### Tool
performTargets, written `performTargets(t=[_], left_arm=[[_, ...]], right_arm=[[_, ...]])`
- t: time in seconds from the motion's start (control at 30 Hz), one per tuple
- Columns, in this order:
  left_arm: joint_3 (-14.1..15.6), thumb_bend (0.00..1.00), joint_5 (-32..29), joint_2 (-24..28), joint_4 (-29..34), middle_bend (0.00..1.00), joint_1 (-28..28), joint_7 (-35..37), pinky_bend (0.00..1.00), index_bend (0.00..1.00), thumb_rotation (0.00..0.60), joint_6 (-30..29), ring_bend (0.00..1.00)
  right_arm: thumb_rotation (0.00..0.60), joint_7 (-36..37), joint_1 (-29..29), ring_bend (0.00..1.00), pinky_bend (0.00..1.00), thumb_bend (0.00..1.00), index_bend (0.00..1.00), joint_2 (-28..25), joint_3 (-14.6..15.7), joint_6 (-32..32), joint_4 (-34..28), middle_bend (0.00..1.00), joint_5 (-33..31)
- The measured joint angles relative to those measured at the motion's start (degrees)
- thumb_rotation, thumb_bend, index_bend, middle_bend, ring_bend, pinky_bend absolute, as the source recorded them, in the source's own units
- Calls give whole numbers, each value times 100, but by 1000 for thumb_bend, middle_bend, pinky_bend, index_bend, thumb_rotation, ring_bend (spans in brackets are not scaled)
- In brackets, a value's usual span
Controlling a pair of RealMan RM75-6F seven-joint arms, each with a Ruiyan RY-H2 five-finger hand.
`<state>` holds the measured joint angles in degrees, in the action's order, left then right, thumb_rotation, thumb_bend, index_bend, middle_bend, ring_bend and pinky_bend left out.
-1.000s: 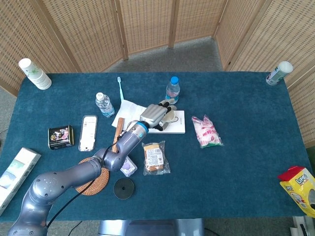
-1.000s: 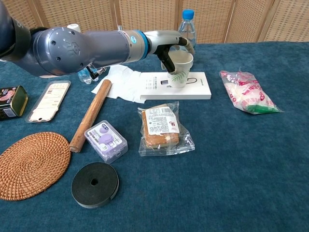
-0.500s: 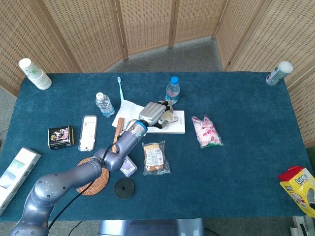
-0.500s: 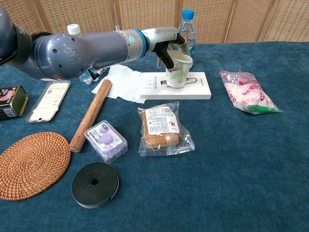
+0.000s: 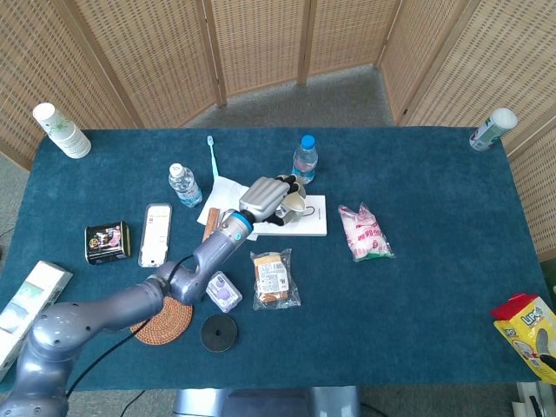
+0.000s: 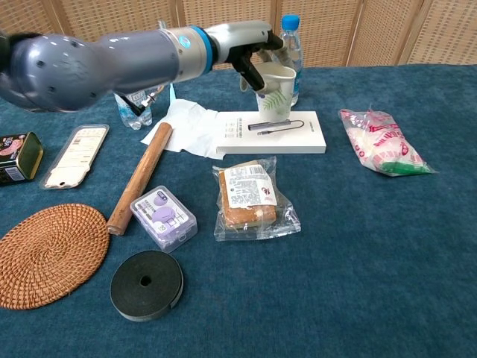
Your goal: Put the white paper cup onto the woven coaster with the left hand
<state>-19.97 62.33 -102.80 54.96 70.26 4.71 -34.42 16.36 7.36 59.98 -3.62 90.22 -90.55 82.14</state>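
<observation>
- I have the left hand (image 6: 253, 46) wrapped around the white paper cup (image 6: 274, 91), fingers over the rim and down the side; in the chest view the cup hangs in the upper middle of the frame, clear of the white box (image 6: 273, 133) under it.
- In the head view the same hand (image 5: 265, 196) sits just left of centre, with the cup (image 5: 293, 204) tucked against it, right in front of the blue-capped water bottle (image 5: 304, 160).
- The right hand shows only its fingers, at the right edge of the head view, so I say no more of it.
- I judge this to be the carry step: the cup is gripped and off the box, but it is not yet anywhere near its goal.
- The woven coaster (image 6: 46, 253) lies at the lower left of the chest view, well apart from the cup; in the head view the coaster (image 5: 165, 321) is partly under my own forearm.
- Next I need to sweep the cup left and toward the near edge of the counter (image 6: 387, 283), keeping it upright.
- The path passes over the wooden rolling pin (image 6: 140, 177) and the purple-lidded case (image 6: 163, 216), so I want enough height to clear both.
- The black tape roll (image 6: 146, 284) sits just beside the coaster; I must lower the cup onto the weave, not the roll.
</observation>
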Motion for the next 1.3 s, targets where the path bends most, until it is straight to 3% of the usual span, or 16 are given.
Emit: performTargets(t=[0.33, 0.67, 1.07, 1.3], left_arm=[[304, 499, 443, 1696, 2242, 167, -781, 172, 516, 371, 600, -286, 207], [1050, 498, 1606, 3622, 4234, 163, -2042, 696, 490, 365, 600, -1050, 188], [2136, 498, 2849, 4735, 5075, 160, -3214, 891, 480, 357, 600, -2122, 183], [2594, 499, 3101, 5039, 5155, 138, -3769, 593, 450, 343, 600, -2482, 167]], right_arm=[[600, -258, -320, 13, 0, 555, 124, 18, -56, -435, -191, 0, 9], [600, -716, -762, 13, 0, 553, 123, 196, -174, -815, -365, 0, 32], [600, -1230, -1221, 0, 0, 555, 118, 323, -276, -1171, -670, 0, 77], [600, -1356, -1270, 0, 0, 552, 115, 367, -216, -1153, -815, 0, 134]])
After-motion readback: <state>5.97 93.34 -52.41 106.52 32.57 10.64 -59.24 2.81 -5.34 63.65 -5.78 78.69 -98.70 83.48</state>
